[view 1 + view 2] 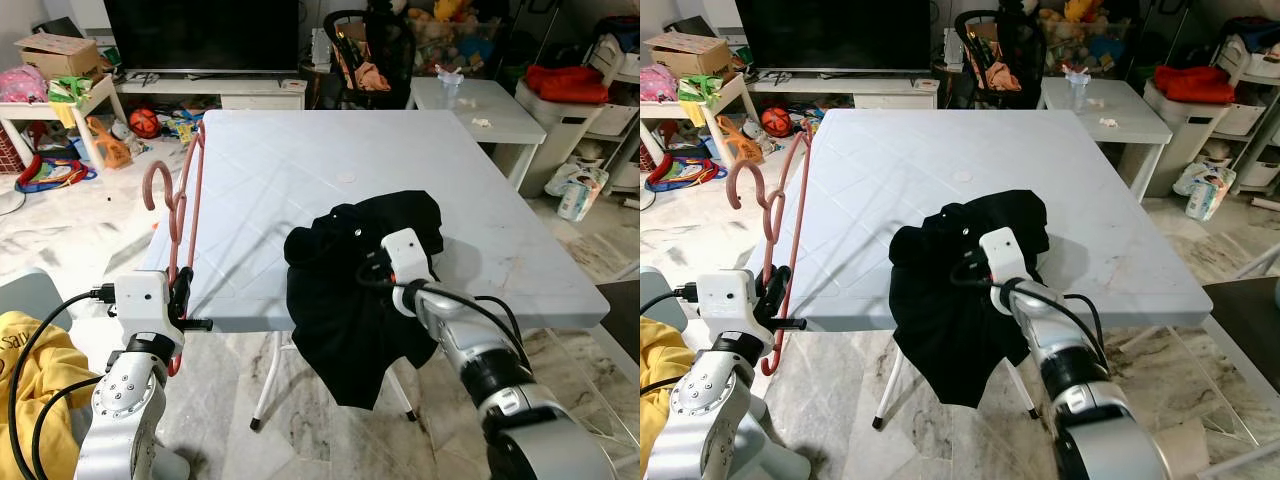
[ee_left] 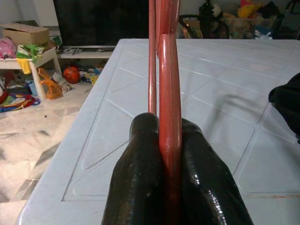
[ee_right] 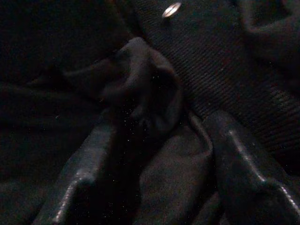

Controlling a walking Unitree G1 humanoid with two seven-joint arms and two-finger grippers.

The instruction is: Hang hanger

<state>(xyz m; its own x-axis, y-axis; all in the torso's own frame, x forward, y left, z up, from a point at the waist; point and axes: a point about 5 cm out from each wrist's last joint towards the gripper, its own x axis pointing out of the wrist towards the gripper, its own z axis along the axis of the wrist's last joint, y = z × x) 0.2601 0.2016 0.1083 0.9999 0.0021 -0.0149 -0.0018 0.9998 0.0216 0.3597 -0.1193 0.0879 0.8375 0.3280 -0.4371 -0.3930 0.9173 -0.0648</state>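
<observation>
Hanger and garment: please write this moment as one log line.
left gripper: holds red hanger upright | right gripper: in black garment, table edge

A lived-in family living room is surrounding me, with a big television (image 1: 200, 30) sitting on a low white stand (image 1: 225, 88), toys (image 1: 140, 122) lying scattered over the marble floor (image 1: 70, 225), and stuffed animals (image 1: 450, 12) piling up behind the white table (image 1: 330, 170).

You cannot see the right gripper's (image 3: 154, 154) fingertips: they are buried in the crumpled black cloth garment (image 1: 350, 290), which hangs off the table edge below that claw. The reddish-pink plastic hanger's (image 2: 165, 93) upper part runs off the left wrist picture's edge above the left gripper (image 2: 164, 154). The garment's type is perhaps a shirt.
</observation>
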